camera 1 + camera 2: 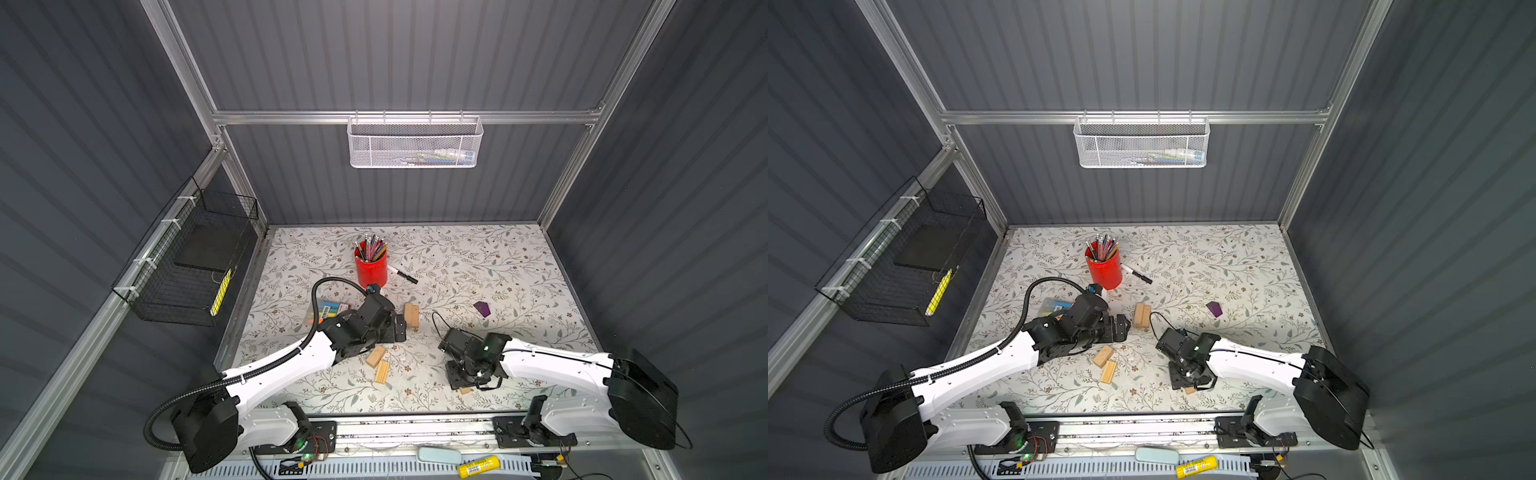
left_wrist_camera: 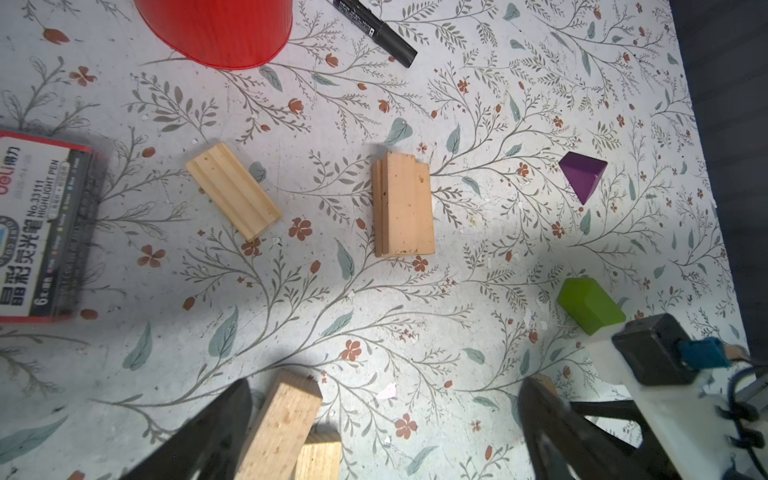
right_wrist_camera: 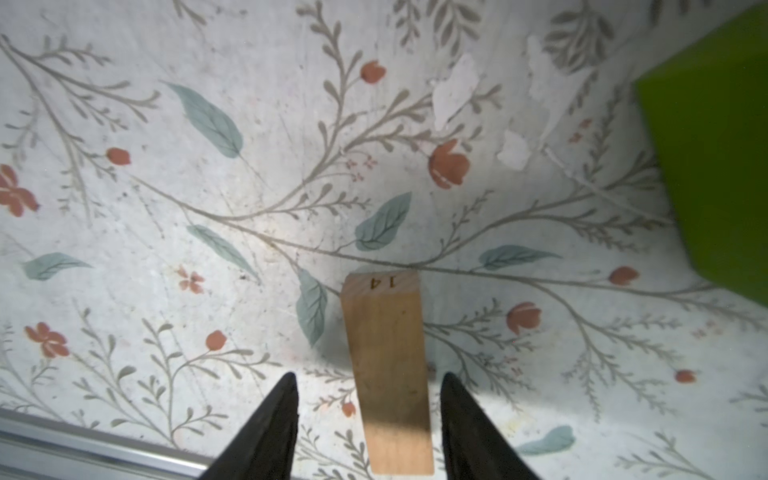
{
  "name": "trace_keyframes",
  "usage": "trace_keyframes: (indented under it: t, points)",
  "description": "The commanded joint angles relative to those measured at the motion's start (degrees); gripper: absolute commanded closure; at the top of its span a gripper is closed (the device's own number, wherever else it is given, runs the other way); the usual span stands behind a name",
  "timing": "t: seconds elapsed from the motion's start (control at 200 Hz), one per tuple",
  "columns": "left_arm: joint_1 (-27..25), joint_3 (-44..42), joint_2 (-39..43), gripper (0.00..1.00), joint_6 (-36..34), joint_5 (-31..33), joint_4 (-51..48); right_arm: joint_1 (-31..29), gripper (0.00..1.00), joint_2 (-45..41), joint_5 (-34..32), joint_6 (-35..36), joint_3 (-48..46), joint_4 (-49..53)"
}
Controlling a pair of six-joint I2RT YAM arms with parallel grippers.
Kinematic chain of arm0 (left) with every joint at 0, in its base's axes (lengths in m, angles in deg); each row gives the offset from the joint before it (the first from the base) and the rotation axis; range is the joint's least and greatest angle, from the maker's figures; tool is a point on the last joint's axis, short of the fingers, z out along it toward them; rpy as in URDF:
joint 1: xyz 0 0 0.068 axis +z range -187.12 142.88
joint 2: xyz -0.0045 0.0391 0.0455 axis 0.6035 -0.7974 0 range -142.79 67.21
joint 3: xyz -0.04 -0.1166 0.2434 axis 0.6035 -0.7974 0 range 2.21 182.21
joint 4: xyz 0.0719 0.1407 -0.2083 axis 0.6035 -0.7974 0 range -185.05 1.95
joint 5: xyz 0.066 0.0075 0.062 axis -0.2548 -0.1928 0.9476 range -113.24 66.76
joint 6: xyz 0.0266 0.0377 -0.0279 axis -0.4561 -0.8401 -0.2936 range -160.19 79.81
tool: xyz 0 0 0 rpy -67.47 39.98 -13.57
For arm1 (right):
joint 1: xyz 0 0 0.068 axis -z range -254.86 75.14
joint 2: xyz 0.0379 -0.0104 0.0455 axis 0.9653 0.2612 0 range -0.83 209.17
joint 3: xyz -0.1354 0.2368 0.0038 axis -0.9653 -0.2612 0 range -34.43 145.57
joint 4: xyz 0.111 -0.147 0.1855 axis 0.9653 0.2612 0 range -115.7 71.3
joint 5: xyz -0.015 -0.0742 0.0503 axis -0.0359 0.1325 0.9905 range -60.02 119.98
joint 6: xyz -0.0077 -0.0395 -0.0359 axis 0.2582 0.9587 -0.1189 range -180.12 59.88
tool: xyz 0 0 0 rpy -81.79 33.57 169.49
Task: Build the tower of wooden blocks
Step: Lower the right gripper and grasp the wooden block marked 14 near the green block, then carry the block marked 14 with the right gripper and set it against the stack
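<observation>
1. On the flowered table [image 1: 519, 266] no tower stands yet. The wood blocks lie scattered over the near half, and none that I can see has been built up.
2. In the middle, two pale blocks [image 1: 411, 316] sit pressed together. That may be the start of a base, but I cannot tell whether one lies on the other or only beside it. A grooved block [image 2: 232, 191] lies alone to their left, between them and the highlighter box [image 2: 45, 224].
3. Nearer, two more pale blocks [image 1: 379, 363] lie close together. The left gripper [image 2: 386, 384] hangs over them with its jaws spread wide, holding nothing; one of the two shows between them.
4. Near right, the right gripper [image 3: 369, 376] straddles the block marked 14 [image 3: 382, 324]. Its jaws stand apart on either side with table showing between finger and wood, so by my eye there is no pinch yet. This looks like an early pick.
5. The green block [image 2: 590, 305] sits near the right arm's wrist. The purple block [image 1: 482, 309] lies farther off, right of the middle pair.
6. Nearly all the stacking is left to do. The red pencil cup [image 1: 371, 270] and the marker [image 1: 402, 275] stand farther back, clear of the blocks.
</observation>
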Motion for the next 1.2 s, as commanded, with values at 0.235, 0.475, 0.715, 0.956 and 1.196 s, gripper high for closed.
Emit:
trace_keyframes:
  t: [0.235,0.475,0.715,0.956,1.196]
  points:
    - [0.0,-1.2,0.9,0.0,0.7,1.0,-0.7,-1.0,0.6,3.7,-3.1,1.2,2.4,2.2]
    - [0.1,-1.8,1.2,0.0,0.9,0.3,0.5,-1.1,0.75,4.4,-4.4,1.0,3.5,2.8]
    - [0.9,-0.6,2.1,0.01,-0.8,1.0,-0.1,0.1,0.76,1.8,-4.5,0.9,8.8,3.5]
    - [2.9,1.0,2.3,0.01,-3.1,2.1,-0.9,5.2,0.77,5.4,-1.4,0.6,15.1,0.5]
    - [4.9,1.2,2.2,0.03,-5.0,2.0,1.0,9.8,0.77,11.3,0.4,-0.4,20.3,-5.0]
